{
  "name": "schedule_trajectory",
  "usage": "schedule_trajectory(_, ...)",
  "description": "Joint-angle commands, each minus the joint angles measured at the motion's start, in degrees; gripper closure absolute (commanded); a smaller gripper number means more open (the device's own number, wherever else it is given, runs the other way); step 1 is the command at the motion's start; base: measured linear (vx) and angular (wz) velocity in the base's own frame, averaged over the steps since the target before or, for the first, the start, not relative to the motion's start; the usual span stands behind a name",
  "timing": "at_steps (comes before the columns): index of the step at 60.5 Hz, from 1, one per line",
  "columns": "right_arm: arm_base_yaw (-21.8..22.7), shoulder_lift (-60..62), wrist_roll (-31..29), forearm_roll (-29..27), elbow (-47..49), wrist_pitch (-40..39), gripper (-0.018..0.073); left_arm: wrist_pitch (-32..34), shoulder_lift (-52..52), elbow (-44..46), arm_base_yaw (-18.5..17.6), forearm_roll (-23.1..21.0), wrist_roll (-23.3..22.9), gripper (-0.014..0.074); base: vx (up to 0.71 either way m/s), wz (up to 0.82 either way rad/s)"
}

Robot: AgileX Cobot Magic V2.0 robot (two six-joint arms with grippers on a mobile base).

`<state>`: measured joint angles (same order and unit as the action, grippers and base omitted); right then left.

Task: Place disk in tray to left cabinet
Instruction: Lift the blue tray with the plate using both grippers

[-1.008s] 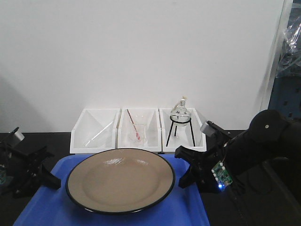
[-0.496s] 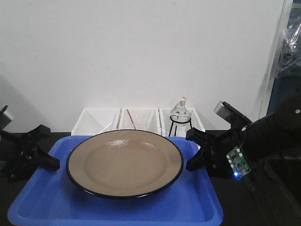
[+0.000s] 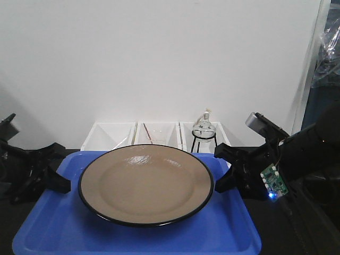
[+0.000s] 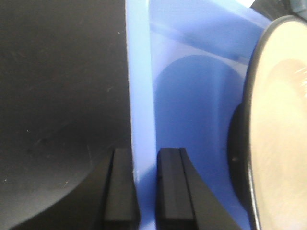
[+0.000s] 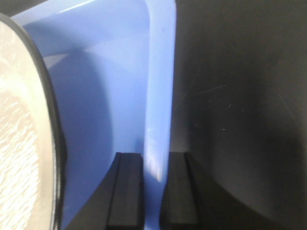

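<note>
The 2 arms shared the load. The left gripper was clamped on the left lip of the tray and the right gripper on the right lip, opposite each other. This looked meant to hold the tray level so nothing would slide. In the left wrist view, 1 finger sat outside the lip and the other inside, pinching the thin blue wall with no gap. The right wrist view showed the same pinch, with 1 finger inside and its partner outside. Neither claw touched the disk, though each inner finger stood just beside its rim.

The disk lay flat in the tray, centred between the left and right lips. It sat closer to the back edge than to the front, where a broad strip of blue floor was bare. It was round, shallow and glossy tan with a thin black rim, and nearly as wide as the tray. The tray appeared lifted off the dark table, since it hid the lower fronts of the 3 white bins behind it. The cabinet was in none of the views.
</note>
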<state>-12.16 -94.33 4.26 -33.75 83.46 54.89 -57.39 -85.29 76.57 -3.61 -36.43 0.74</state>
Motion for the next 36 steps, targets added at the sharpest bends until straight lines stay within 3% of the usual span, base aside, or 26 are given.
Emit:
schedule_trajectory(1, -1.61, 3.43, -0.72, -11.65, 4.05, 0.04, 0.0565, 0.48, 2.31, 1.75, -2.58, -11.79, -1.05, 0.0597, 0.0, 0.0)
schedule_trajectory(36, -1.61, 2.78, 1.19, -9.71, 6.26, 2.14, 0.0565, 0.79, 2.31, 1.8, -2.58, -13.39, -1.12, 0.0597, 0.0, 0.0)
